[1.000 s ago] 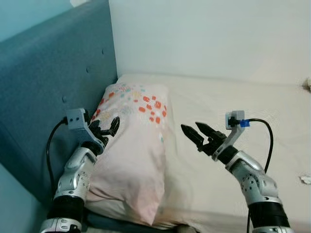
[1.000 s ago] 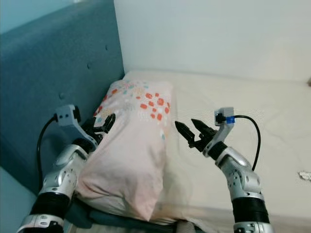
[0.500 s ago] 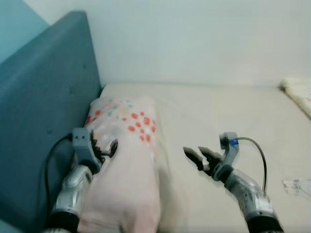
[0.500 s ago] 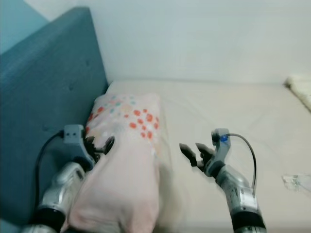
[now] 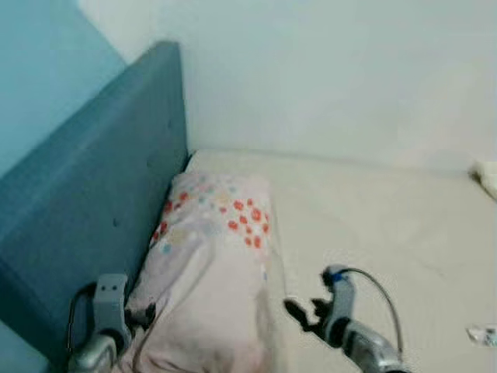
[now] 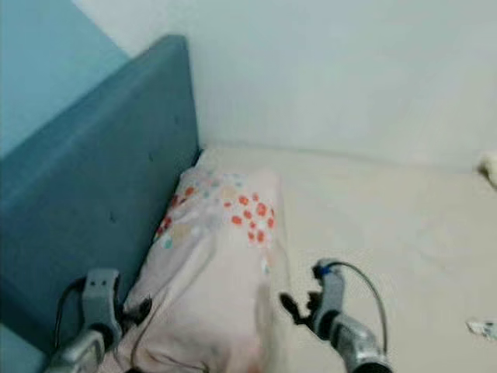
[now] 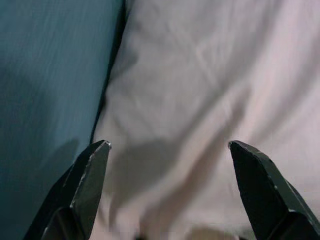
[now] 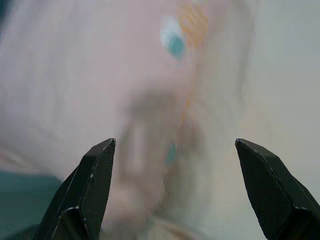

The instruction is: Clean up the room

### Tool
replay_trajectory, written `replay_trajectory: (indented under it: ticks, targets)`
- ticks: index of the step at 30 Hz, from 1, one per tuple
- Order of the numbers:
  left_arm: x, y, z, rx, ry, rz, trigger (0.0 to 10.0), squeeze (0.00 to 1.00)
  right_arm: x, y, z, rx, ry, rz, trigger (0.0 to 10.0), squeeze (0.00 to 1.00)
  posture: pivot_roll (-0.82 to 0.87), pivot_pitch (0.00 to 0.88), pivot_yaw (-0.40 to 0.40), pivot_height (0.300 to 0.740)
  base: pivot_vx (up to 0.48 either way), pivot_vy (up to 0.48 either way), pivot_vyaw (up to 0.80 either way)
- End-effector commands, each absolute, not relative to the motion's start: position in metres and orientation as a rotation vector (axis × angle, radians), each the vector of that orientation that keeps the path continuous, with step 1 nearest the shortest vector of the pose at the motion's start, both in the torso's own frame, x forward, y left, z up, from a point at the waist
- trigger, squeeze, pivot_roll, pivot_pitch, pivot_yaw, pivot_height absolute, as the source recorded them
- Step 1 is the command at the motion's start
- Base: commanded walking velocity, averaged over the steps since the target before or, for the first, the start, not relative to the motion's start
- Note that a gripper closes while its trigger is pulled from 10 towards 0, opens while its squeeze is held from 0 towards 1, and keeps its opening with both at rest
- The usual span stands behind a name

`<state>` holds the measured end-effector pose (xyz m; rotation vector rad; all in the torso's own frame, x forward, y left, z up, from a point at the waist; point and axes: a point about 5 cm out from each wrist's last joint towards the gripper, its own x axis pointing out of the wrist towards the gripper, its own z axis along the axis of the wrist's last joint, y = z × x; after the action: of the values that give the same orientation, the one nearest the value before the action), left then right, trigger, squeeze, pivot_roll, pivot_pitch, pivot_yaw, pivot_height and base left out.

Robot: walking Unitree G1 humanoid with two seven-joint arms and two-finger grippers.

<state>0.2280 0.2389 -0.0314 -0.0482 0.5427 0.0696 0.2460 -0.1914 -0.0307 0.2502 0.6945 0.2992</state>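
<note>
Head views are blurred. The pillow (image 5: 213,272), pale pink with red, orange and teal spots toward its far end, lies lengthwise on the cream mattress (image 5: 388,233), its long side touching the blue padded headboard (image 5: 93,210). The left gripper (image 5: 144,316) sits low at the pillow's near left edge, in the gap between pillow and headboard, fingers spread wide; in the left wrist view the two black fingertips (image 7: 92,170) stand well apart with wrinkled pillow fabric (image 7: 200,100) ahead between them and the headboard (image 7: 50,75) just beside the one tip. Cannot tell if either tip touches the fabric. The right gripper (image 5: 299,312) is on the other side of the pillow, just beside its near right edge, over the mattress, fingers pointing at the pillow and also spread; the right wrist view shows both tips (image 8: 97,180) far apart, blurred pillow (image 8: 100,85) ahead of them, bare mattress (image 8: 285,75) past the other tip. A black cable (image 5: 373,284) loops off the right wrist. Well to the right of the right gripper, a small crumpled clear scrap (image 5: 483,334) lies on the mattress, and a pale lumpy thing (image 5: 488,177) sits farther off at the edge, too cropped to identify. A plain white wall (image 5: 334,78) stands beyond both grippers.
</note>
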Motion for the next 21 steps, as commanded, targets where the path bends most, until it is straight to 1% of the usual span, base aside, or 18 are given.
replay_trajectory:
  ticks: [1, 4, 7, 9, 10, 12, 13, 15, 16, 17, 18, 19, 20, 21]
  targets:
    - [0.207, 0.246, -0.046, -0.055, 0.628, 0.110, 10.0, 0.00, 0.239, -0.202, -0.036, 0.241, 0.720, 0.240, 10.0, 0.00, -0.03, 0.000, -0.065, 0.713, 0.000, 0.000, 0.00]
    - [0.176, 0.243, -0.067, -0.067, 0.758, 0.099, 10.0, 0.00, 0.218, -0.209, -0.053, 0.267, 0.791, 0.137, 10.0, 0.00, -0.03, 0.000, -0.066, 0.713, 0.000, 0.000, 0.00]
    - [0.168, 0.242, -0.072, -0.069, 0.794, 0.096, 10.0, 0.00, 0.212, -0.211, -0.058, 0.280, 0.804, 0.106, 10.0, 0.00, -0.03, 0.000, -0.066, 0.713, 0.000, 0.000, 0.00]
    - [0.157, 0.239, -0.079, -0.087, 0.852, 0.082, 10.0, 0.00, 0.196, -0.214, -0.068, 0.288, 0.863, 0.036, 10.0, 0.00, -0.03, 0.000, -0.066, 0.713, 0.000, 0.000, 0.00]
    - [0.157, 0.239, -0.079, -0.087, 0.852, 0.082, 10.0, 0.00, 0.196, -0.214, -0.068, 0.288, 0.863, 0.036, 10.0, 0.00, -0.03, 0.000, -0.066, 0.713, 0.000, 0.000, 0.00]
    - [0.148, 0.234, -0.085, -0.085, 0.901, 0.058, 10.0, 0.00, 0.179, -0.216, -0.078, 0.282, 0.926, -0.019, 10.0, 0.00, -0.03, 0.000, -0.066, 0.713, 0.000, -0.405, 0.00]
    - [0.148, 0.234, -0.085, -0.085, 0.901, 0.058, 10.0, 0.00, 0.179, -0.216, -0.078, 0.282, 0.926, -0.019, 10.0, 0.00, -0.03, 0.000, -0.066, 0.713, 0.000, -0.405, 0.00]
    - [0.140, 0.230, -0.090, -0.083, 0.948, 0.052, 10.0, 0.00, 0.162, -0.215, -0.087, 0.295, 0.986, -0.066, 10.0, 0.00, -0.03, 0.000, -0.072, 0.713, 0.000, -0.476, 0.00]
    - [0.140, 0.230, -0.090, -0.083, 0.948, 0.052, 10.0, 0.00, 0.162, -0.215, -0.087, 0.295, 0.986, -0.066, 10.0, 0.00, -0.03, 0.000, -0.072, 0.713, 0.000, -0.480, 0.00]
    - [0.137, 0.228, -0.092, -0.085, 0.965, 0.050, 10.0, 0.00, 0.154, -0.214, -0.091, 0.296, 1.011, -0.083, 10.0, 0.00, -0.03, 0.000, -0.072, 0.713, 0.000, -0.480, 0.00]
    - [0.137, 0.228, -0.092, -0.085, 0.965, 0.050, 10.0, 0.00, 0.154, -0.214, -0.091, 0.296, 1.011, -0.083, 10.0, 0.00, -0.03, 0.000, -0.072, 0.713, 0.000, -0.480, 0.00]
    - [0.135, 0.226, -0.093, -0.083, 0.982, 0.044, 10.0, 0.00, 0.145, -0.213, -0.095, 0.287, 1.047, -0.095, 10.0, 0.00, -0.03, 0.000, -0.072, 0.713, 0.000, -0.480, 0.00]
    - [0.135, 0.226, -0.093, -0.083, 0.982, 0.044, 10.0, 0.00, 0.145, -0.213, -0.095, 0.287, 1.047, -0.095, 10.0, 0.00, -0.03, 0.000, -0.072, 0.713, 0.000, -0.480, 0.00]
    - [0.133, 0.225, -0.095, -0.083, 0.994, 0.036, 10.0, 0.00, 0.138, -0.213, -0.098, 0.284, 1.076, -0.112, 10.0, 0.00, -0.03, 0.000, -0.071, 0.713, 0.000, -0.480, -0.77]
